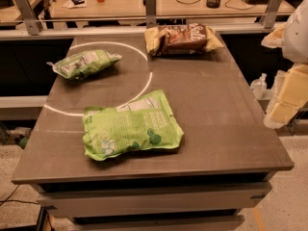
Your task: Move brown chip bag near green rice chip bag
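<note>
The brown chip bag (pixel 185 39) lies untouched at the surface's (pixel 216 109) far edge, well apart from the green rice chip bag (pixel 132 126) in front, since the gripper (pixel 284 102) hangs beyond the right side; it is fully open.

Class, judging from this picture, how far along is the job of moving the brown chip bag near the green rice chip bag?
Done: nothing yet. The brown chip bag lies at the far edge of the table, well apart from the green rice chip bag near the front. In hand: the gripper hangs off the table's right side, away from both bags. Left: reach, grasp, carry and set the bag down.
</note>
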Controlling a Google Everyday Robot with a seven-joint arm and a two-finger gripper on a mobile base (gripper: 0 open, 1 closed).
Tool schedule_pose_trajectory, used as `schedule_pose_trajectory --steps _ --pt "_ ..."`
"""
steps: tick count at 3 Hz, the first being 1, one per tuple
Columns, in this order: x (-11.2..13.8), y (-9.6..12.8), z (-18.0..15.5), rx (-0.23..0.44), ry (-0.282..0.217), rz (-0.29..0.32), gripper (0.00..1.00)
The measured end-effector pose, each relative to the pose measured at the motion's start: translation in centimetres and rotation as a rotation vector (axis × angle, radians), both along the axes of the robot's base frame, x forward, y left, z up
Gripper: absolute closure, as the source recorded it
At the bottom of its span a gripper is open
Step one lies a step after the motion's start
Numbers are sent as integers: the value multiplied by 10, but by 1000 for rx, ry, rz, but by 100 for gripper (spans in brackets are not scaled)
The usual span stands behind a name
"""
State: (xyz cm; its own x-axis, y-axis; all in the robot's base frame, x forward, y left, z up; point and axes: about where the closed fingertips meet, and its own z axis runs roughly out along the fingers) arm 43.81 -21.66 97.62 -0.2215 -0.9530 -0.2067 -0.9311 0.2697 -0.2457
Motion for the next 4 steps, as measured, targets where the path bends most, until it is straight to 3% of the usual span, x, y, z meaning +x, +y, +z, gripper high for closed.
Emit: schedule_pose_trajectory --steps 1,2,3,4 --pt "0 0 0 0 0 0 0" --pt "19 -2 13 49 -43 38 0" --pt "53 -13 30 162 -109 91 0" --pt "80 -21 46 238 -216 66 0"
